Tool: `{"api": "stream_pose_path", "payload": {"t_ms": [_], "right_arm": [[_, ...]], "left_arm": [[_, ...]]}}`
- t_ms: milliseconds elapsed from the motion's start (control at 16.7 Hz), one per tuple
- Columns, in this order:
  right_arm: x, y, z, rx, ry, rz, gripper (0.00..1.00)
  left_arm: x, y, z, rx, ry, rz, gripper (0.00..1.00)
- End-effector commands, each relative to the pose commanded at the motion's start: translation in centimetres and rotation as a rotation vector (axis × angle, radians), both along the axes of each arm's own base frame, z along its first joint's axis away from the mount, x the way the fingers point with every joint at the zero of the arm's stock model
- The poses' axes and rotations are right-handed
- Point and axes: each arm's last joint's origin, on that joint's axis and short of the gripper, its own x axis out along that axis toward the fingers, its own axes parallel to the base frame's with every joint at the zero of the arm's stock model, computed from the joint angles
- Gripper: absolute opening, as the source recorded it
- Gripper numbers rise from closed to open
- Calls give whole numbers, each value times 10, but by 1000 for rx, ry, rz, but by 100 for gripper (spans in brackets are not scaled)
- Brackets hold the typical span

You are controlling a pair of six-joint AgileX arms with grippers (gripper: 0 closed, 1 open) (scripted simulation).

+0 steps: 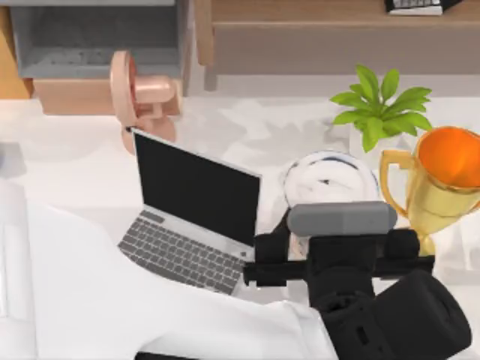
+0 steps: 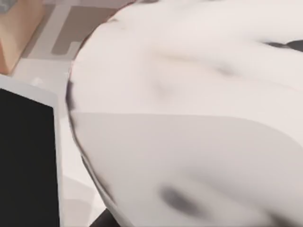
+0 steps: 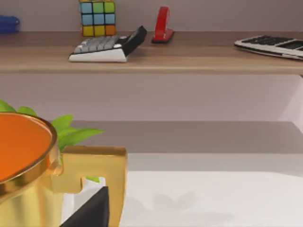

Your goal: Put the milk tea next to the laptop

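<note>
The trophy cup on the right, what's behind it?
Behind the gold trophy cup stands a green leafy plant, and past that a wooden shelf holding a keyboard, a coloured cube and a red stapler. The plant's base is hidden.

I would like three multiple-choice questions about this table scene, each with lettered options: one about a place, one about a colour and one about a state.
1. In the top view, where does the milk tea stand relative to the laptop?
A. To its left
B. To its right, between it and the gold trophy
C. On its keyboard

2. What colour is the inside of the gold trophy?
A. Blue
B. Orange
C. Green

3. In what state is the laptop?
A. Open, with a black screen
B. Closed flat
C. Open, with a bright picture on the screen

Answers:
1 B: the white lid lies right of the screen's edge and left of the trophy's handle.
2 B: the bowl is orange in the top and right wrist views.
3 A: the lid is raised above the grey keyboard, and the screen is dark.
</note>
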Motion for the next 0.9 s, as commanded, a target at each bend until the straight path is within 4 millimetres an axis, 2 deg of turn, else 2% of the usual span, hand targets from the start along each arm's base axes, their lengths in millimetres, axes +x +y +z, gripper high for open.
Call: {"api": "stream_pose_path", "payload": {"t_ms": [300,540,900], "right_arm": [[0,0,0,0,0,0,100],[0,0,0,0,0,0,100],[0,0,0,0,0,0,100]], "left_arm": [[-1,5,-22,64,18,-1,0],[-1,5,-22,64,18,-1,0],[-1,5,-22,64,18,-1,45]]}}
